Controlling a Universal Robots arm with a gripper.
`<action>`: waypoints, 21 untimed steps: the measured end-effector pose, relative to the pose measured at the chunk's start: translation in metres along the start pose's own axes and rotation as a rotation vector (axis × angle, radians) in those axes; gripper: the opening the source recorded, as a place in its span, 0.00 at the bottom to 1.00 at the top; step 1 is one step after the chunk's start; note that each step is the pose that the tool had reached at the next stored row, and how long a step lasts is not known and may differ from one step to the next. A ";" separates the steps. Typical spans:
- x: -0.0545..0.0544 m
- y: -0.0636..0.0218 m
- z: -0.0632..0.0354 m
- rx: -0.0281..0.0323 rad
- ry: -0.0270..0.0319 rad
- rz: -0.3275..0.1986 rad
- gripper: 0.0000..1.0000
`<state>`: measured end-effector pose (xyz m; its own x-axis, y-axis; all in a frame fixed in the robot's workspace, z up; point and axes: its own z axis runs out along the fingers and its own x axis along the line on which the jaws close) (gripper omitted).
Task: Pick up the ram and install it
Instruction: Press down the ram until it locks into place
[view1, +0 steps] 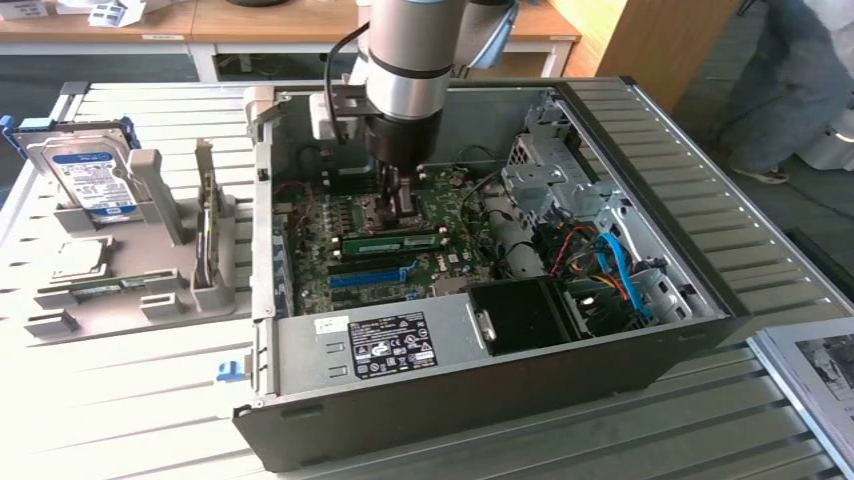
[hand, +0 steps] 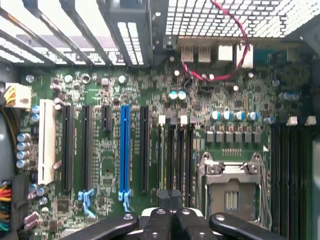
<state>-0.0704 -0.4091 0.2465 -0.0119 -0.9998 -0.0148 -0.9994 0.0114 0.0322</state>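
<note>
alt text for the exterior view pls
A grey robot arm reaches into an open black computer case, its gripper shut above the green motherboard, beside a green ram stick seated in a slot. A silver hard drive stands on a grey rack at the exterior view's left.

Arm (view1: 407, 60) reaching straight down, gripper (hand: 171, 200) closed, pointing down

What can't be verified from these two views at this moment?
- Exterior view: whether the ram is fully seated in its slot; too small to tell.
- Exterior view: whether the gripper touches the board; its tips blend into the dark parts behind.
- Wrist view: the dark slots beside the socket; cut off by the picture's edge.
- Exterior view: print on the label; too small.
</note>
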 end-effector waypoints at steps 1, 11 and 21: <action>0.000 0.0018 0.0001 0.0002 0.0000 0.000 0.10; 0.000 0.0130 0.0004 0.0013 -0.0001 0.000 0.10; 0.004 0.0131 0.0004 0.0013 -0.0001 0.000 0.10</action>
<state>-0.0835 -0.4128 0.2465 -0.0119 -0.9998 -0.0148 -0.9995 0.0115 0.0309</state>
